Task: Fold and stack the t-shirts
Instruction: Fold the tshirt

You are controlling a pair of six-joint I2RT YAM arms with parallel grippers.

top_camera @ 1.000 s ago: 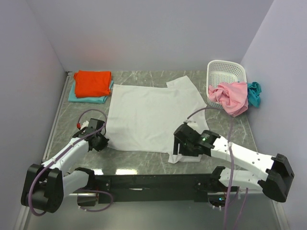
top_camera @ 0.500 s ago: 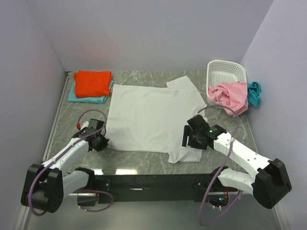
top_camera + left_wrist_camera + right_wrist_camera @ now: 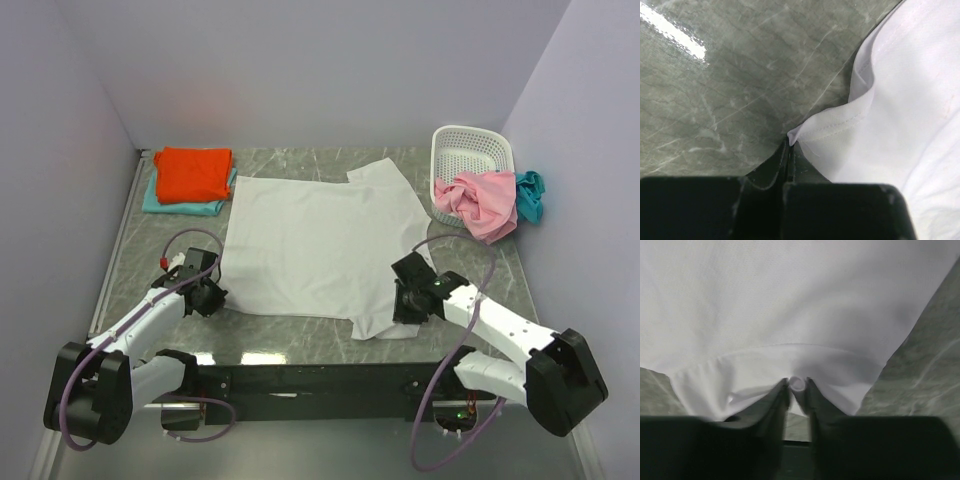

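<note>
Left end effector [image 3: 789, 145] is clenched, its two fingers pressed together with the near-left hem corner of the white t-shirt [image 3: 900, 125] nipped at their tips, low against the grey marble worktop [image 3: 740, 90]. Just beyond the pinch the hem lifts into a small raised fold, while the rest of the cloth lies down on the worktop. Right end effector [image 3: 797, 387] is closed on a small rolled pleat of the same shirt's hem near the near-right corner, and the cloth puckers toward the fingers on both sides.

From above, the white t-shirt [image 3: 320, 245] lies spread mostly flat across the middle of the worktop [image 3: 290, 335], one sleeve pointing to the far right, with the left end effector [image 3: 207, 297] at its near-left corner and the right end effector [image 3: 412, 300] at its near-right edge.

In the far-left corner a folded orange-red t-shirt [image 3: 193, 172] rests on top of a folded pale aqua t-shirt [image 3: 160, 203]. At the far right stands a white laundry basket [image 3: 470, 150], with a crumpled pink t-shirt [image 3: 478, 200] spilling over its near rim and a teal-blue t-shirt [image 3: 530, 195] bunched just beside it.
</note>
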